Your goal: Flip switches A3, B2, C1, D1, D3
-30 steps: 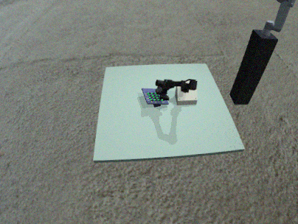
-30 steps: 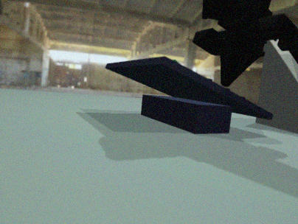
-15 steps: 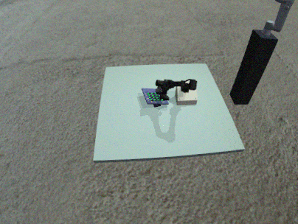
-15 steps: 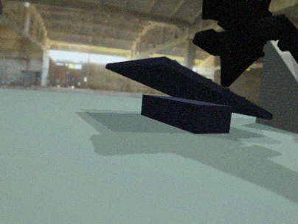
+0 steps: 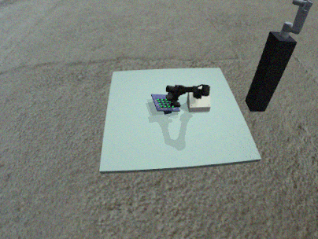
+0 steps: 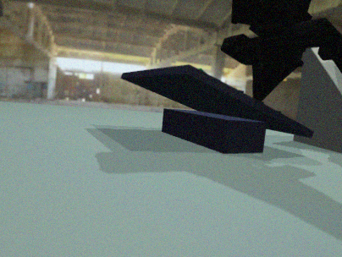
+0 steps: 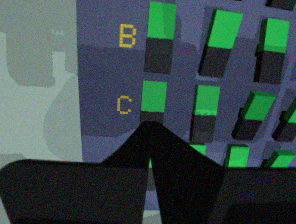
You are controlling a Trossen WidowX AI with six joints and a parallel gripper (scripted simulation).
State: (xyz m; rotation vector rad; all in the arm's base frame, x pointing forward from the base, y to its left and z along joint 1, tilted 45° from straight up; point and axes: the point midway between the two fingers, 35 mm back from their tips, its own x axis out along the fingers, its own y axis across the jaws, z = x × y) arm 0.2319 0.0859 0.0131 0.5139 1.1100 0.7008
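The blue tilted panel [image 5: 155, 96] [image 6: 190, 86] [image 7: 107, 75] carries rows of green-and-black switches. My gripper [image 6: 260, 100] [image 7: 150, 128] is shut and empty. In the wrist view its tips cover the lower black end of switch C1 [image 7: 154, 96], and in the exterior view they are at or just above the panel's lower half. Switches B1 [image 7: 161, 37], B2 [image 7: 219, 42], B3 [image 7: 271, 49], C2 [image 7: 205, 113] and C3 [image 7: 254, 114] show near it. D1 is mostly hidden behind the fingers; D3 [image 7: 237, 155] shows partly. Row A is mostly out of the wrist view.
The panel stands on a dark block [image 6: 212, 131] on a pale green mat [image 5: 130, 149] [image 6: 85, 211]. The arm's pale base box [image 5: 199, 104] is right of the panel. A tall black pillar [image 5: 271, 71] with a grey arm on top stands beyond the mat.
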